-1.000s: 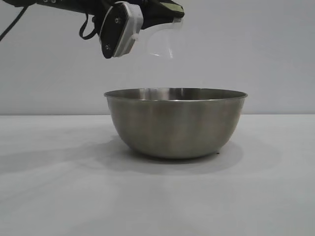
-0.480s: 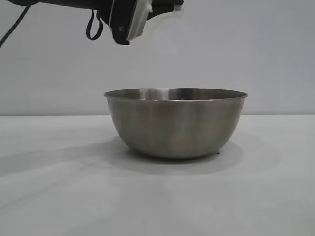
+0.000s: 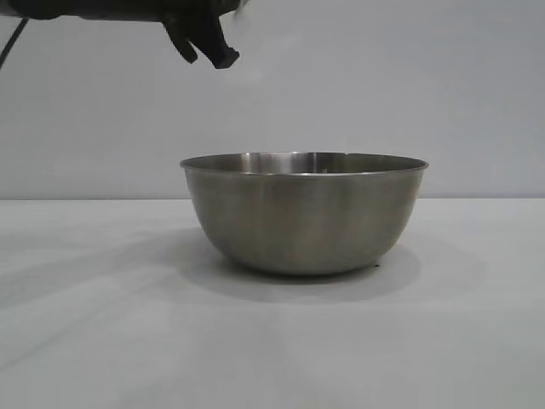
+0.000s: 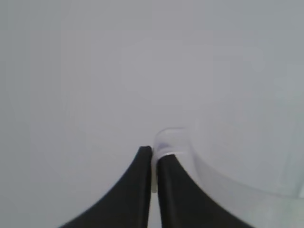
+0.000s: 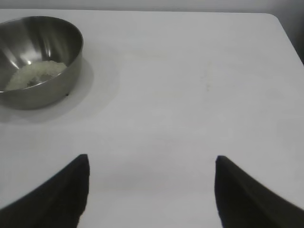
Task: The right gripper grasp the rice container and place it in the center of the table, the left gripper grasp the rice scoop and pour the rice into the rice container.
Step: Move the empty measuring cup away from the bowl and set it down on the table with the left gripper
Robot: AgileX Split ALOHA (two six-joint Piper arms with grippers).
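Observation:
The rice container (image 3: 304, 213), a large steel bowl, stands on the white table (image 3: 85, 341) at the middle of the exterior view. In the right wrist view the rice container (image 5: 40, 61) holds a small heap of white rice (image 5: 35, 73). My left gripper (image 4: 154, 154) is shut on the handle of the clear plastic rice scoop (image 4: 228, 185), held high in the air. Only part of the left arm (image 3: 200, 34) shows at the top left of the exterior view, above and left of the bowl; the scoop is out of that view. My right gripper (image 5: 152, 159) is open and empty above the table, well away from the bowl.
The table's far edge and rounded corner (image 5: 278, 19) show in the right wrist view. A plain grey wall stands behind the table.
The left arm has risen and drawn back to the left. The scoop, seen tilted high above the bowl's middle a second ago, has left the exterior view. The bowl has not moved.

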